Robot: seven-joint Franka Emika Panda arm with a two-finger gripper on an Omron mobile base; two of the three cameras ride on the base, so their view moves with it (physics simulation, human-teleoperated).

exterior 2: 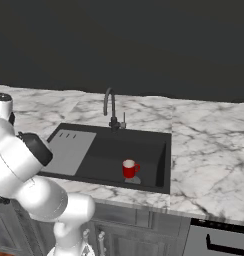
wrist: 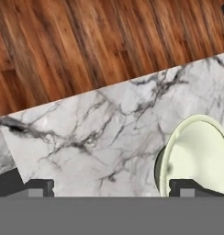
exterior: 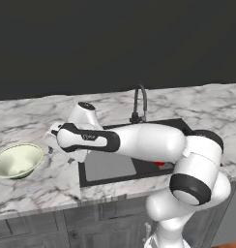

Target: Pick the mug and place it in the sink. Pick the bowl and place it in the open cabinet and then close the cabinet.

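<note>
Mug leg looks done: small red mug with pale inside (exterior 2: 129, 168) stands upright on the floor of the black rectangular recessed sink (exterior 2: 149, 145), near its front wall, beside the round drain.

Next up by my read is the bowl. The white arm's two-finger gripper (wrist: 111, 187) is reached out to the robot's left over the white-and-grey marbled desk (wrist: 86, 142), jaws spread wide apart, nothing between them. In the hand view the dark fingertips (wrist: 40, 187) rise at the bottom edge, one at each side, and the far-side tip sits right at the bowl's rim.

Key relation: the wide shallow pale cream-green bowl (exterior: 17, 160) lies off to one side of the jaws' centreline, not between them. In the left base view it rests on the desk just beyond the hand, further to the robot's left, around the middle of the desk's depth, apparently apart from the hand. It's round, so no long axis to align to; a rim pinch seems the only option, and the hand needs to shift sideways toward it first.

Obstacles: bare marble between hand and bowl. The grey ribbed drainboard panel (exterior 2: 70, 150) and dark curved faucet (exterior: 139, 104) sit behind and to the right, out of the path. Brown wood-plank floor (wrist: 77, 41) shows past the desk edge.
</note>
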